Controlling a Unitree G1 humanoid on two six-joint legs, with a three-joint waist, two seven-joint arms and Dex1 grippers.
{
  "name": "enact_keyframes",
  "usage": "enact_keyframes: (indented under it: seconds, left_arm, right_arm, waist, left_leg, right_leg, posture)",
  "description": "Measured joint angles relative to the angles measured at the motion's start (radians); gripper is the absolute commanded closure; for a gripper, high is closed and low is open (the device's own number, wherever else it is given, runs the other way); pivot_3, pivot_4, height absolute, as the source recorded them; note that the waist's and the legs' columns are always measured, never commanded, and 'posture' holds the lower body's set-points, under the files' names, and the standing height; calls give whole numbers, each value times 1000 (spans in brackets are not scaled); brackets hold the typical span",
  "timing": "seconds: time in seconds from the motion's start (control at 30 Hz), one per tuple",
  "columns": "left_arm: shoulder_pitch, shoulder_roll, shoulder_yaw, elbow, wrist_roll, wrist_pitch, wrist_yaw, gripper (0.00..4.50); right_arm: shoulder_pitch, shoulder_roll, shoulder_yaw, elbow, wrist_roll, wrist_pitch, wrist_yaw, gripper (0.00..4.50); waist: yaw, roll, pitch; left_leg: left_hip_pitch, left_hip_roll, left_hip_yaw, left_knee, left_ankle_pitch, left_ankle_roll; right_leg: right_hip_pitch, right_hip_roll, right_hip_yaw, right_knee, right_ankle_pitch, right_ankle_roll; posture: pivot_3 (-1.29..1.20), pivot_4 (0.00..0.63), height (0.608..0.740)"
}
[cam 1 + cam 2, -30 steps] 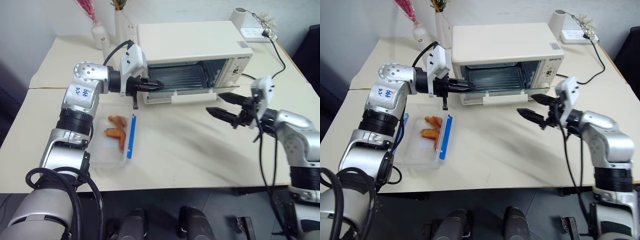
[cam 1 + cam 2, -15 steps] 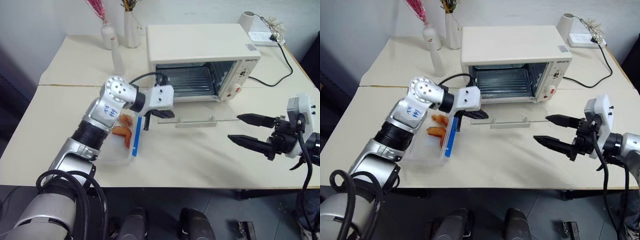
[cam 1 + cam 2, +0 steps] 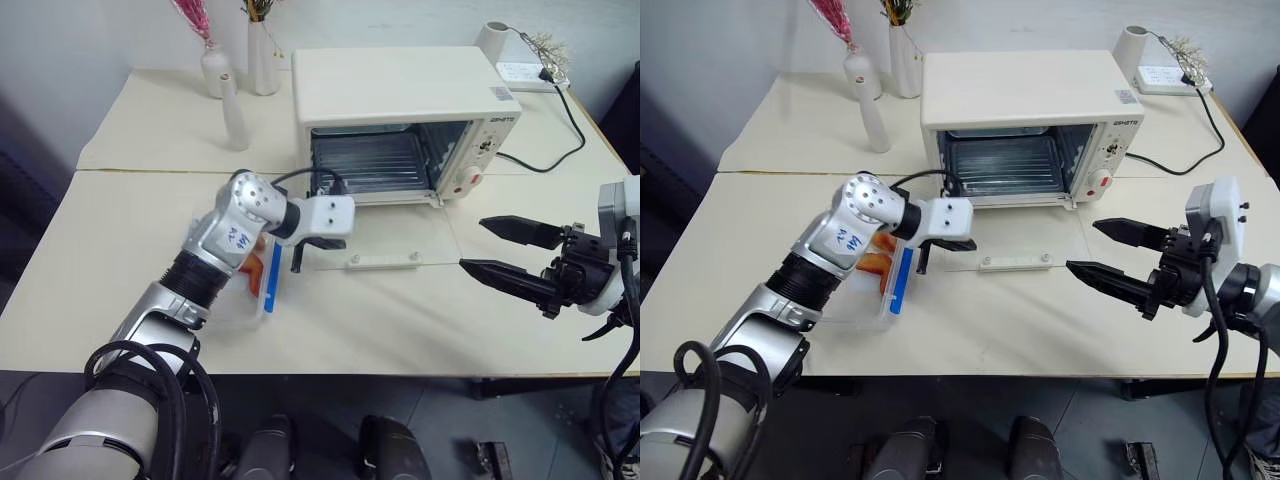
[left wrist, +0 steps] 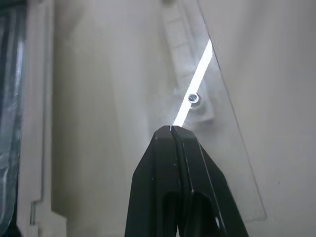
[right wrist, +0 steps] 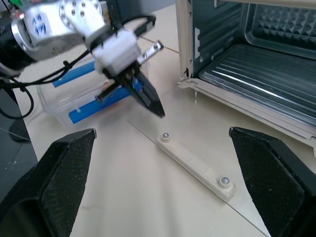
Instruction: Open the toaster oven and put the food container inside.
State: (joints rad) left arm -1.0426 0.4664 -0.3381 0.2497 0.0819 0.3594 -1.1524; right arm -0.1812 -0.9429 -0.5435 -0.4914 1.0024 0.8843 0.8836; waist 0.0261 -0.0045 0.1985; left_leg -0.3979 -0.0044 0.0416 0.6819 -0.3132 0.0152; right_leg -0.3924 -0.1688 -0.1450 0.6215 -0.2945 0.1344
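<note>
Toaster oven (image 3: 405,95) sat at the back of the table (image 3: 130,210), and its glass door (image 3: 385,232) lay folded down almost flat on the tabletop, white handle (image 3: 382,261) toward me. I judged the opening step as good as done, with the cavity and its rack (image 5: 261,74) bare and ready.

My left arm reached across from the left, and its gripper (image 3: 958,243) was pressed shut, holding nothing, with the tips at the near left corner of the door. In the left wrist view the closed fingers (image 4: 180,163) met over the glass, by a screw of the handle. My right gripper (image 3: 515,250) hung well apart off to the right of the door, spread wide and empty, pointing left toward the lowered door.

Food container (image 3: 875,285) rested on the table left of the door, partly under my left forearm, with one blue clip strip (image 3: 899,282) showing and the orange-brown pieces inside.

To do the next part well, I reckoned I should lift the left gripper clear of the glass without dragging the door up, then open it over the box. I would take the box by its long sides, keep it level, and carry it over the lowered door rather than across the handle, since a snag there could tip the food out.
</note>
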Motion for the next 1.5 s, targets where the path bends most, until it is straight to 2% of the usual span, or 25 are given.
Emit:
enact_keyframes:
  seconds: [0.1, 0.2, 0.3, 0.4, 0.5, 0.57, 0.63, 0.7, 0.73, 0.77, 0.83, 0.87, 0.9, 0.97, 1.03, 1.1, 1.2, 1.27, 1.3, 1.4, 1.5]
  left_arm:
    - [-9, 78, 108, -131, -99, 165, -40, 3933]
    - [50, 232, 235, -326, -238, 333, -114, 3119]
    - [160, 339, 306, -439, -326, 399, -157, 2244]
    - [337, 477, 421, -557, -420, 466, -192, 1357]
    - [457, 527, 562, -691, -505, 594, -154, 508]
    - [542, 529, 692, -827, -581, 760, -94, 56]
    - [552, 498, 795, -924, -643, 930, -43, 56]
    - [563, 427, 946, -1028, -719, 1128, 21, 56]
    - [613, 396, 1021, -1079, -759, 1185, 65, 56]
    - [699, 342, 1101, -1130, -809, 1224, 133, 56]
    - [787, 274, 1175, -1167, -874, 1250, 218, 56]
    - [871, 213, 1266, -1198, -965, 1255, 320, 56]
    - [910, 185, 1306, -1207, -1022, 1259, 382, 56]
    - [1104, 212, 1358, -1186, -1299, 1144, 635, 56]
    - [1485, 310, 1348, -1160, -1767, 839, 1064, 56]
    - [1680, 348, 1316, -1198, -1967, 587, 1307, 56]
    - [1817, 403, 1234, -1268, -2031, 346, 1448, 56]
    - [1830, 447, 1149, -1279, -2043, 228, 1517, 56]
    - [1830, 454, 1127, -1278, -2043, 201, 1537, 56]
    - [1788, 490, 955, -1278, -2044, 61, 1684, 56]
    - [1683, 494, 790, -1277, -2047, -50, 1820, 56]
  right_arm:
    - [-30, -32, 38, 21, -11, -13, 32, 0]
    - [-90, -64, 95, 61, -27, -28, 80, 0]
    - [-147, -79, 150, 90, -43, -40, 122, 0]
    - [-222, -83, 235, 123, -66, -59, 176, 0]
    - [-276, -83, 279, 154, -77, -59, 206, 0]
    - [-307, -83, 305, 164, -77, -58, 230, 0]
    - [-312, -83, 313, 171, -83, -61, 247, 0]
    - [-320, -81, 339, 179, -98, -78, 263, 0]
    - [-323, -75, 349, 182, -103, -82, 270, 0]
    - [-324, -67, 356, 188, -108, -88, 278, 0]
    - [-327, -60, 373, 201, -117, -97, 287, 0]
    - [-345, -42, 390, 211, -125, -101, 297, 0]
    - [-351, -33, 396, 220, -129, -103, 303, 0]
    - [-365, -18, 423, 228, -140, -115, 314, 0]
    - [-381, -2, 440, 246, -158, -124, 330, 0]
    - [-399, 15, 456, 267, -171, -135, 334, 0]
    - [-402, 32, 470, 273, -182, -141, 347, 0]
    - [-404, 38, 471, 277, -186, -141, 351, 0]
    - [-404, 41, 471, 278, -187, -141, 351, 0]
    - [-404, 42, 469, 276, -189, -140, 351, 0]
    - [-402, 42, 462, 265, -187, -134, 349, 0]
  waist:
    - [-7, 0, 0]
    - [-11, 0, 0]
    - [-11, 0, 0]
    - [-10, 0, 0]
    - [2, -1, 1]
    - [2, -1, 1]
    - [3, -2, 1]
    - [0, -2, 1]
    - [-2, -2, 1]
    - [-6, -2, 1]
    - [-8, -3, 1]
    - [-11, -3, 2]
    - [-11, -3, 2]
    - [-13, -5, 1]
    - [-20, -6, 1]
    - [-15, -1, 0]
    - [1, 3, 0]
    - [1, 4, -1]
    - [0, 4, -1]
    - [-4, 4, -1]
    - [-3, 4, -1]
  left_leg:
    - [0, 0, 0, -1, 0, 0]
    - [3, 1, -2, -2, 0, -1]
    - [4, 1, -3, -1, -1, -1]
    - [4, 1, -4, -1, -1, 0]
    - [3, 3, -5, 1, -2, 0]
    - [3, 3, -5, 1, -2, 1]
    - [2, 3, -6, 2, -2, 1]
    - [4, 3, -6, 1, -2, 1]
    - [6, 3, -6, 0, -2, 1]
    - [8, 4, -5, -2, -2, 0]
    - [9, 6, -5, -1, -3, -1]
    - [9, 7, -5, 0, -4, -2]
    - [10, 7, -6, 0, -4, -2]
    - [11, 9, -7, 0, -5, -3]
    - [12, 11, -9, 1, -8, -3]
    - [15, 7, -13, 1, -9, -2]
    - [15, 5, -12, 0, -10, -1]
    - [15, 4, -10, 0, -10, 0]
    - [15, 5, -9, -1, -10, 0]
    - [15, 7, -5, -1, -11, 1]
    - [15, 9, -5, -1, -11, 0]
  right_leg:
    - [0, 0, 0, 0, 0, 0]
    - [1, 0, 2, 0, 0, 0]
    - [1, 0, 3, 0, 0, 0]
    - [1, 0, 4, 0, 0, 0]
    - [2, 0, 9, 0, 0, 0]
    - [2, 1, 11, -1, 1, 1]
    - [3, 2, 13, -1, 1, 1]
    - [3, 2, 15, -1, 1, 2]
    - [3, 3, 16, -1, 1, 2]
    - [4, 3, 18, -1, 1, 2]
    - [4, 6, 18, -1, 1, 1]
    - [4, 6, 19, -2, 1, 1]
    - [5, 6, 19, -1, 0, 1]
    - [7, 5, 26, -2, 0, 0]
    - [9, 1, 34, -4, 0, -1]
    - [14, 0, 40, -13, -1, -3]
    - [16, 4, 42, -16, -3, -6]
    - [15, 8, 43, -16, -3, -6]
    - [15, 9, 43, -17, -3, -6]
    - [15, 17, 45, -20, -3, -6]
    - [15, 19, 45, -19, -3, -5]
  posture:
    - [0, 150, 740]
    - [0, 150, 740]
    - [0, 150, 740]
    - [0, 150, 740]
    - [0, 150, 740]
    - [0, 150, 740]
    - [0, 150, 740]
    - [0, 150, 740]
    - [0, 150, 740]
    - [0, 150, 740]
    - [0, 150, 740]
    - [0, 150, 740]
    - [0, 150, 740]
    - [0, 150, 740]
    - [0, 150, 740]
    - [0, 150, 740]
    - [0, 150, 740]
    - [0, 150, 740]
    - [0, 150, 740]
    - [0, 150, 740]
    - [0, 150, 740]
